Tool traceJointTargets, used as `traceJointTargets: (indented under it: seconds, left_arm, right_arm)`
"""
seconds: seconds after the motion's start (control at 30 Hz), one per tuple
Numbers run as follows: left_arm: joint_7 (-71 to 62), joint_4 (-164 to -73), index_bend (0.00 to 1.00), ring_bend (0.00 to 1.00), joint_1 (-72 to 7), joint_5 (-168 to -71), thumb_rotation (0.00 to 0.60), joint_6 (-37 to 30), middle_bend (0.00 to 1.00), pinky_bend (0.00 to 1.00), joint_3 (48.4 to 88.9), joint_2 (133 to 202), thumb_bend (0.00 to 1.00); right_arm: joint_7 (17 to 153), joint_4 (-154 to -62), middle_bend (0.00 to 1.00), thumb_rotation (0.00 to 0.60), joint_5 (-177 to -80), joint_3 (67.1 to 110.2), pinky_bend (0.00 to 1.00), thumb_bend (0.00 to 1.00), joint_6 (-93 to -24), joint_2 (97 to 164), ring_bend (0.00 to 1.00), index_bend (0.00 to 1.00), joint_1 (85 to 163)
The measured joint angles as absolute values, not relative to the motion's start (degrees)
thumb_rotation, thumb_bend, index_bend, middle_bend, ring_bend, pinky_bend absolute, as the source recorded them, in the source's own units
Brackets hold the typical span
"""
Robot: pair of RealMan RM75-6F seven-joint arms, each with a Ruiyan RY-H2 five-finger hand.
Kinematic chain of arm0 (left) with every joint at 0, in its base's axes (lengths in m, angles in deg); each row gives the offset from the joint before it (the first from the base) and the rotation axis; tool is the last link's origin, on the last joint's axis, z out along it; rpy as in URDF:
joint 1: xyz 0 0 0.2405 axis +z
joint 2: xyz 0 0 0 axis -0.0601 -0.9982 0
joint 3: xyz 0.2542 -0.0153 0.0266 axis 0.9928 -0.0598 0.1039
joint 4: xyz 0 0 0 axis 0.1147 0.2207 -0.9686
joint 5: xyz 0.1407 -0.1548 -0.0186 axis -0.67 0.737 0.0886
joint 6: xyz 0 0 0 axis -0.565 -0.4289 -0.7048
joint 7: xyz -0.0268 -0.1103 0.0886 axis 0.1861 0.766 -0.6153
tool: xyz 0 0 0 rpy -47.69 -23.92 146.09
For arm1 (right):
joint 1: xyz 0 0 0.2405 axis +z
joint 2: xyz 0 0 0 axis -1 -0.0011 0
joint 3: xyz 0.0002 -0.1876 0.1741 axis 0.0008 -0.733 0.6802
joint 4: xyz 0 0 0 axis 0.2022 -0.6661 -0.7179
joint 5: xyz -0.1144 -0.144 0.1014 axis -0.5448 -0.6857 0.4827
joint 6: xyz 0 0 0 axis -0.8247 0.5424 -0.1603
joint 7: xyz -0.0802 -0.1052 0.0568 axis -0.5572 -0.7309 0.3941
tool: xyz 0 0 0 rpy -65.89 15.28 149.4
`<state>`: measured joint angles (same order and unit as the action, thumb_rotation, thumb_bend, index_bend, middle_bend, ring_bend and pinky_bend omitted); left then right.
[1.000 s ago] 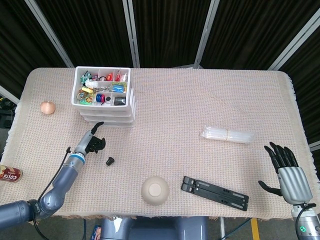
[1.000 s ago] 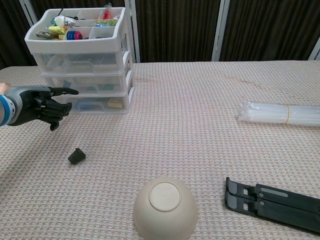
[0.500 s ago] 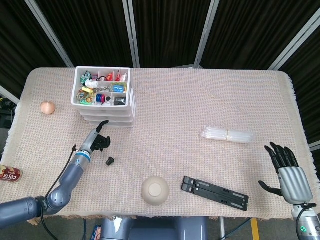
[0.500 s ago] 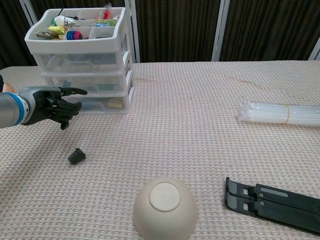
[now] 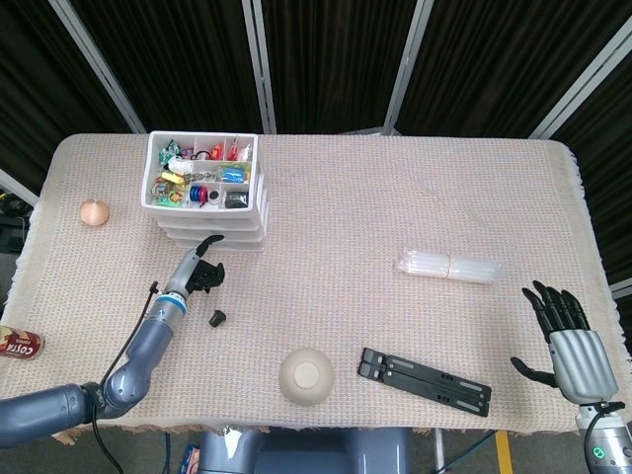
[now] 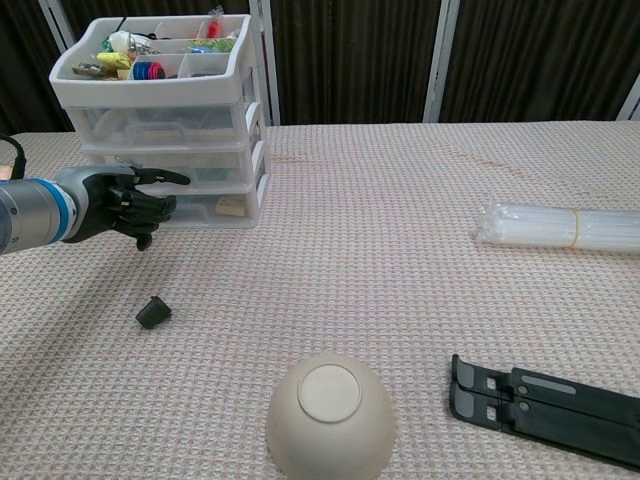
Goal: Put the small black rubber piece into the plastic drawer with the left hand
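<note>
The small black rubber piece (image 5: 216, 317) (image 6: 152, 312) lies on the woven cloth, free of any hand. My left hand (image 5: 201, 267) (image 6: 128, 200) hovers above and beyond it, close in front of the bottom drawer of the white plastic drawer unit (image 5: 209, 232) (image 6: 170, 130). Its fingers are curled in with one finger pointing at the drawer front, and it holds nothing. All three drawers look pushed in. My right hand (image 5: 563, 331) hovers at the table's near right corner, fingers spread and empty.
An upturned beige bowl (image 5: 306, 376) (image 6: 330, 415) sits near the front edge. A black folding stand (image 5: 425, 380) (image 6: 545, 408) lies to its right. A clear packet of tubes (image 5: 449, 266) (image 6: 560, 228) lies at the right. An onion (image 5: 94, 211) and a can (image 5: 18, 344) sit far left.
My left hand has moved forward and rightward, away from the rubber piece and up to the front of the bottom drawer. The rubber piece and right hand have not moved.
</note>
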<state>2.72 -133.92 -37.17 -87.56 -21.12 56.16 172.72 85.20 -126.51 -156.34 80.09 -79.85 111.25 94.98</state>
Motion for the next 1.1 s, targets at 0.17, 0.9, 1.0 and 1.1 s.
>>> traceJointTargets:
  seconds: [0.17,0.9,1.0,1.1]
  left_arm:
    - [3.12,-133.23,0.15,0.88,-37.72,-87.40,0.600,-21.49,0.97,0.71,55.66,173.53,0.67]
    - [6.78,-133.37,0.18,0.88,-35.75,-91.58,0.600,-22.08,0.97,0.71,55.89,174.99,0.67]
    - [7.58,-134.88,0.19,0.88,-34.54,-93.44,0.600,-21.80,0.97,0.71,56.48,174.50,0.67]
    - [8.59,-136.69,0.19,0.88,-33.04,-95.61,0.600,-21.42,0.96,0.71,57.22,173.85,0.67]
  right_arm:
    - [85.29,-126.53,0.00,0.600,-156.39,80.03,0.00,0.06,-79.75,111.23,0.00,0.06,95.00]
    - [85.34,-126.47,0.00,0.600,-156.88,79.97,0.00,0.06,-80.02,111.24,0.00,0.07,95.03]
    - [85.30,-126.53,0.00,0.600,-156.94,79.96,0.00,0.06,-80.18,111.23,0.00,0.06,94.96]
    - [85.23,-126.56,0.00,0.600,-156.95,79.98,0.00,0.06,-80.25,111.23,0.00,0.06,94.93]
